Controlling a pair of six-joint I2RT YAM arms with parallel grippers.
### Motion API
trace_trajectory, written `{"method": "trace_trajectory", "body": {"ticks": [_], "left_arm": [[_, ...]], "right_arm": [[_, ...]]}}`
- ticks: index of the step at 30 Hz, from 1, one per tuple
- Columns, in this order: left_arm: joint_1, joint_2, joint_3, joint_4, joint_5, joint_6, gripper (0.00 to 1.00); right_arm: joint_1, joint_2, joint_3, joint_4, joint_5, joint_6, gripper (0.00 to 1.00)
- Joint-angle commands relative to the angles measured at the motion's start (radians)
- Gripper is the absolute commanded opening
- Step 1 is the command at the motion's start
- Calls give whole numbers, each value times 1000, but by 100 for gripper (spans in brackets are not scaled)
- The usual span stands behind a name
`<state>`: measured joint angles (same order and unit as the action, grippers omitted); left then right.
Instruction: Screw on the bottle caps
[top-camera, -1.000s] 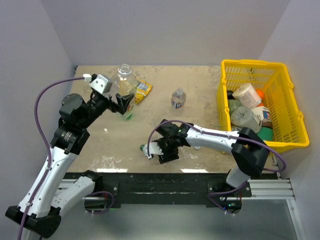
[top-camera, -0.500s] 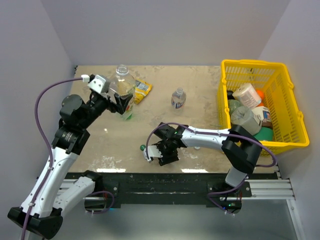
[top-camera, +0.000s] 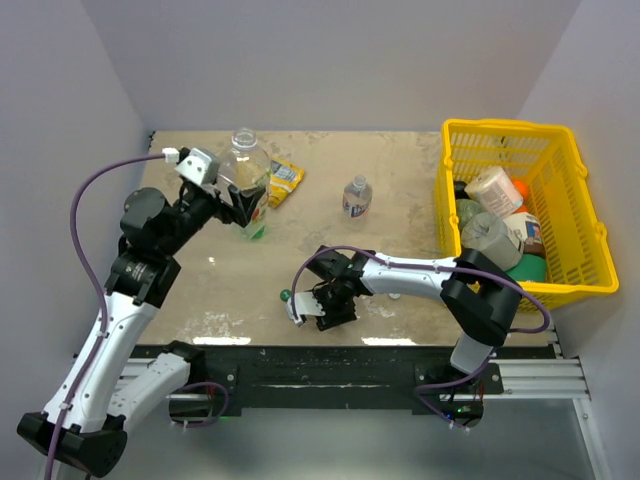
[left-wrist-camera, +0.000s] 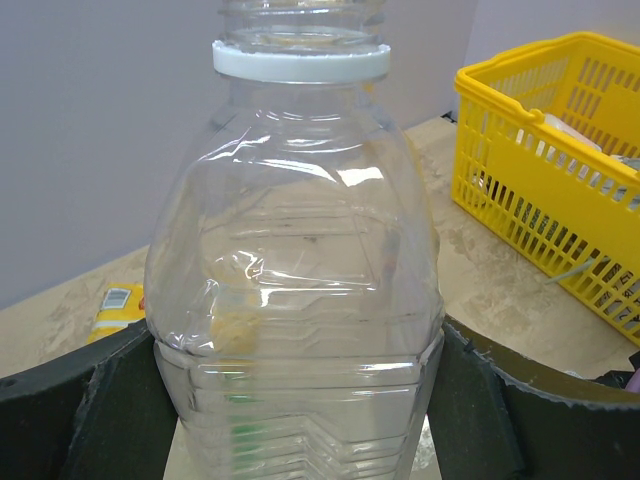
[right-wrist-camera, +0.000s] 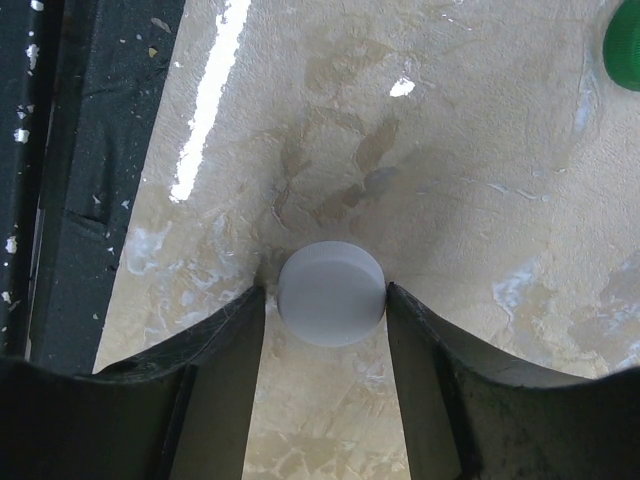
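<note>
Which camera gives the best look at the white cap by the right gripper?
The right wrist view: the white cap lies flat on the table, bracketed by the right gripper, mid-frame. In the top external view the gripper hides it. The left wrist view shows the clear bottle instead.

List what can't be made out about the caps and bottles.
Clear bottle mouth: left wrist, cut off by top edge.
Green cap: right wrist, mostly cut off by the edge.
Small bottle, capped or not: top view, too small.
Right gripper pinching white cap or not: right wrist, contact unclear.
</note>
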<state>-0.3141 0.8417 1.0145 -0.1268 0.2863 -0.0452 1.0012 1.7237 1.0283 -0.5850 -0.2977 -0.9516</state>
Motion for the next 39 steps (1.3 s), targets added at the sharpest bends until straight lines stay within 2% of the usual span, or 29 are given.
{"method": "trace_trajectory", "body": {"ticks": [1, 10, 14, 18, 22, 23, 26, 28, 31, 35, 36, 39], "left_arm": [[10, 8, -8, 72, 30, -27, 0], [12, 19, -21, 88, 53, -38, 0], [12, 19, -27, 88, 56, -38, 0], [12, 16, -28, 90, 60, -38, 0], [13, 14, -33, 84, 59, -22, 0], [13, 14, -34, 76, 66, -15, 0], [13, 11, -51, 49, 74, 41, 0], [12, 5, -65, 33, 99, 131, 0], [12, 11, -60, -40, 203, 231, 0], [10, 65, -13, -155, 362, 388, 0], [10, 79, 4, -184, 387, 472, 0], [4, 128, 59, -255, 413, 582, 0]], "right_arm": [[5, -10, 21, 27, -11, -7, 53], [5, -19, 19, 40, -14, 8, 51], [5, -19, 22, 50, -12, 19, 54], [5, -16, 27, 44, -8, 16, 46], [5, -45, 41, 7, 3, 16, 26], [5, -59, 47, -2, 23, 30, 24], [-41, -163, 99, -64, 22, 101, 20], [-119, -243, 165, -151, -44, 205, 18], [-179, -343, 320, -254, -96, 327, 16], [-196, -437, 522, -271, -87, 467, 14], [-199, -452, 542, -244, -83, 488, 15], [-222, -493, 607, -187, -84, 545, 11]]}}
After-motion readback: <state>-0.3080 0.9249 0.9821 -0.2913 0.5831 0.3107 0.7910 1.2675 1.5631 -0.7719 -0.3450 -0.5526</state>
